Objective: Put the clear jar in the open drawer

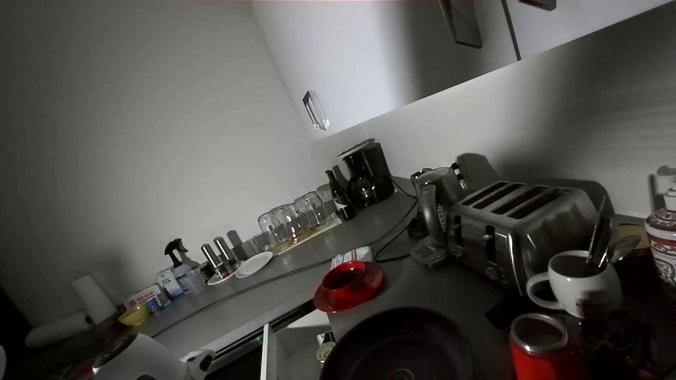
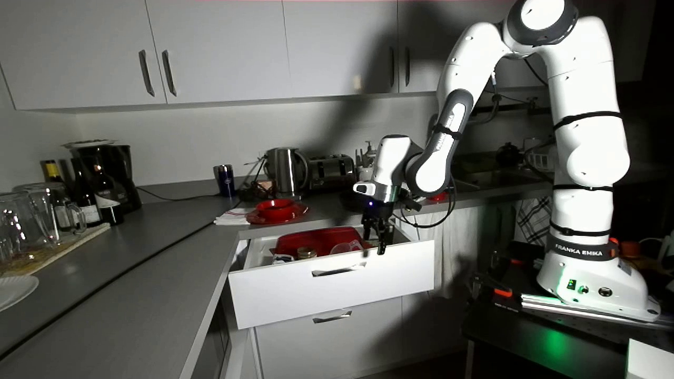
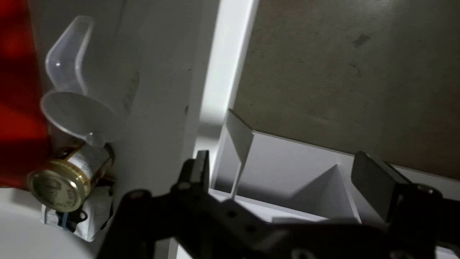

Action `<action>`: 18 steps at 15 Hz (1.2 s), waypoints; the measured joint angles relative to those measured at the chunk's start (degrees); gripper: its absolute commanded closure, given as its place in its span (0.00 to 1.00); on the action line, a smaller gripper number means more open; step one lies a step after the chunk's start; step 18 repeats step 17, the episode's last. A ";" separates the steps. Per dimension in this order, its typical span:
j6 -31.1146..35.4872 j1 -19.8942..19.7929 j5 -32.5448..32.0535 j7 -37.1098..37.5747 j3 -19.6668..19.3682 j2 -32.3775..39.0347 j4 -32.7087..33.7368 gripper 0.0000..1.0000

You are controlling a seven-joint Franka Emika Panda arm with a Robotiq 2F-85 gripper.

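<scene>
The open drawer [image 2: 395, 268] is pulled out below the counter; its side wall shows in an exterior view [image 1: 265, 353] and its white edge in the wrist view [image 3: 230, 54]. The see-through clear jar [image 3: 81, 115], with a wide round pale rim, is inside the drawer beside a gold-lidded jar; it also shows in an exterior view [image 2: 345, 247]. I cannot tell how far it is tilted. My gripper [image 3: 284, 172] is open and empty. In an exterior view the gripper [image 2: 376, 237] is at the drawer's front panel.
The drawer also holds a red tray [image 3: 18, 90] and the gold-lidded jar [image 3: 57, 187]. White partitions [image 3: 294, 169] show between my fingers. On the counter are a red cup on a plate [image 2: 276, 210], a dark pan [image 1: 396, 343], a toaster [image 1: 523, 232] and drinking glasses [image 1: 293, 219].
</scene>
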 measured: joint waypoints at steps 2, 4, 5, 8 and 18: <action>1.99 -0.73 4.39 0.00 2.33 -0.77 -2.81 0.00; 4.46 -1.82 8.93 -0.13 5.16 -1.27 -5.15 0.00; 5.83 -2.62 11.35 -0.26 6.96 -1.41 -6.19 0.00; 9.63 -6.01 17.87 -0.56 13.44 -1.41 -8.48 0.00; 10.26 -7.41 18.73 -0.57 14.86 -1.41 -8.91 0.00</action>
